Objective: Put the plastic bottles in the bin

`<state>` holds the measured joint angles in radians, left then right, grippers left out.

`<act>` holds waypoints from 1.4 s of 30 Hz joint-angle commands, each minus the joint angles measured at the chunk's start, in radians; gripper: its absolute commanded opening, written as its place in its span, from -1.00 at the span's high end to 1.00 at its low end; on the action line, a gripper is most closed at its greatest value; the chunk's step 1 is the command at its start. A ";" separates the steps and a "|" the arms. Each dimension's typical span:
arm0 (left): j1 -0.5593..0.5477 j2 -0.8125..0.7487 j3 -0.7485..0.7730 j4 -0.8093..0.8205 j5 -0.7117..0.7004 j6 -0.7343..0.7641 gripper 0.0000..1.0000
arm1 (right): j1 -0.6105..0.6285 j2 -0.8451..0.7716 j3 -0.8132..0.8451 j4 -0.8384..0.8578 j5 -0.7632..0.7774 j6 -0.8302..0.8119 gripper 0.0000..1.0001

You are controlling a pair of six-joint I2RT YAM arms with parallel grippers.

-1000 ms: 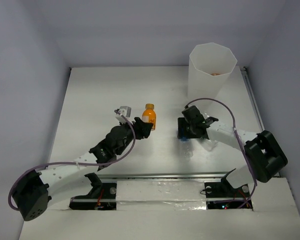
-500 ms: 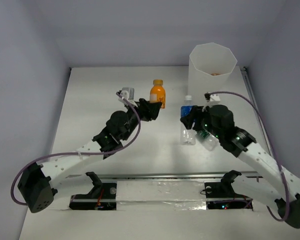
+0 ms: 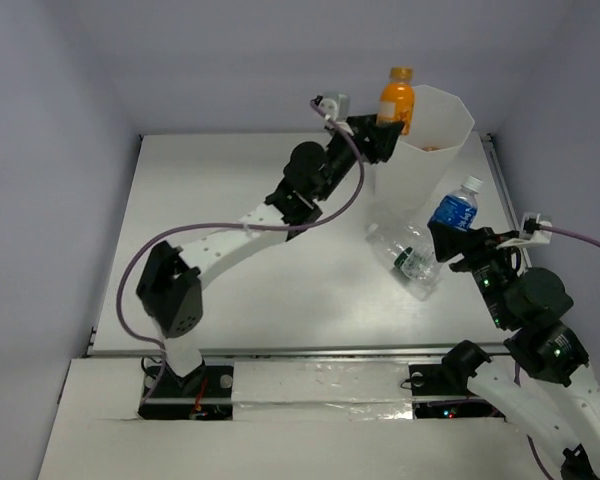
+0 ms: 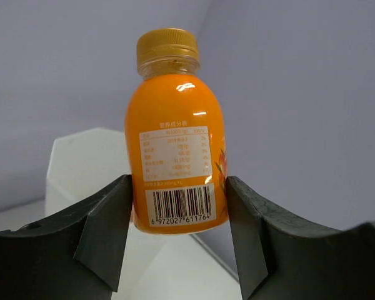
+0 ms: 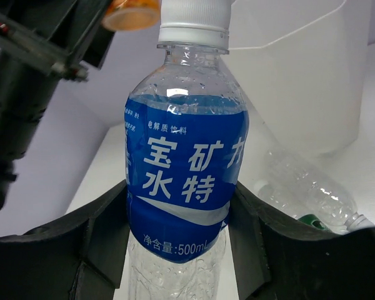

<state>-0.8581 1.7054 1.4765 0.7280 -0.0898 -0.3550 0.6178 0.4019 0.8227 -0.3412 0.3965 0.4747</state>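
Note:
An orange-filled bottle (image 3: 396,100) with a golden cap (image 4: 167,45) hangs upright in the air at the left rim of the bin (image 3: 430,170). My left gripper (image 3: 383,137) is shut on its lower part, and the fingers (image 4: 109,225) press both sides. The tall white bin (image 4: 81,162) stands behind it at the table's far right. My right gripper (image 3: 460,238) is shut on a clear bottle with a blue label (image 5: 184,169) and a white cap (image 3: 471,184), held upright above the table in front of the bin (image 5: 300,81). A clear bottle with a green label (image 3: 408,258) lies on the table.
Something orange (image 3: 430,147) shows inside the bin. White walls close off the table at the back and on both sides. A metal rail (image 3: 507,205) runs along the right edge. The lying bottle (image 5: 306,187) is just left of my right gripper (image 5: 178,219).
My left arm carried the orange bottle from the table's middle up to the bin's left rim. My right arm lifted the blue-labelled bottle and drew it rightward, uncovering a lying clear bottle.

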 commanded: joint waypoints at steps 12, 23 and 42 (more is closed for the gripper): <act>-0.006 0.694 1.032 -0.173 -0.004 0.090 -0.20 | 0.010 -0.064 -0.100 0.010 -0.090 0.088 0.15; 0.004 0.380 0.698 -0.099 0.009 0.129 -0.91 | 0.010 0.014 -0.060 0.059 -0.012 0.056 0.15; -0.018 -0.297 -0.780 0.215 -0.047 -0.268 0.74 | -0.173 0.671 0.481 0.499 0.414 -0.351 0.18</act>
<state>-0.8562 1.4197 0.7700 0.8722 -0.1974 -0.5072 0.5259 0.9710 1.1778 0.0147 0.7628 0.2283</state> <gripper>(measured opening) 0.124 0.614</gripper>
